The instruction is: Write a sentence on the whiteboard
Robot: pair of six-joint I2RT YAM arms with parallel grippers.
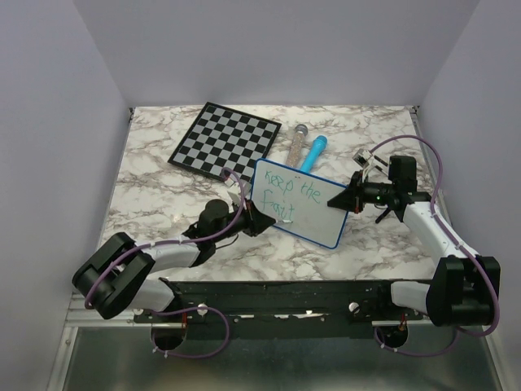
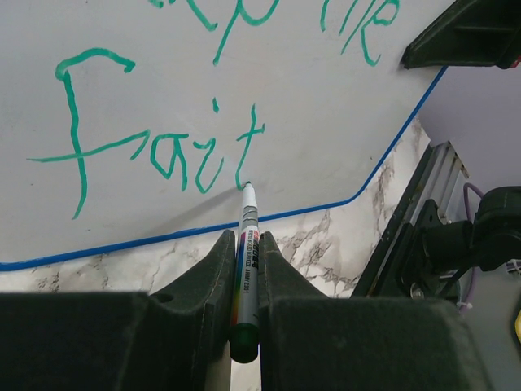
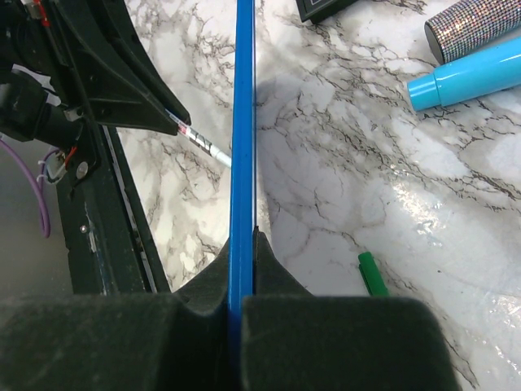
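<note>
The whiteboard (image 1: pixel 305 204), white with a thin blue rim, stands tilted at mid-table. My right gripper (image 1: pixel 348 200) is shut on its right edge; in the right wrist view the blue rim (image 3: pixel 242 147) runs edge-on between the jaws. The sentence (image 1: pixel 295 191) reads "Keep the" in green, with "Fait" (image 2: pixel 155 155) on the second line. My left gripper (image 1: pixel 259 218) is shut on a green marker (image 2: pixel 248 252), whose tip touches the board at the foot of the last letter.
A chessboard (image 1: pixel 225 140) lies at the back left. A blue tube (image 1: pixel 313 152) and a glittery silver tube (image 1: pixel 296 140) lie behind the whiteboard. A green marker cap (image 3: pixel 373 274) lies on the marble table (image 1: pixel 146 195) behind the board.
</note>
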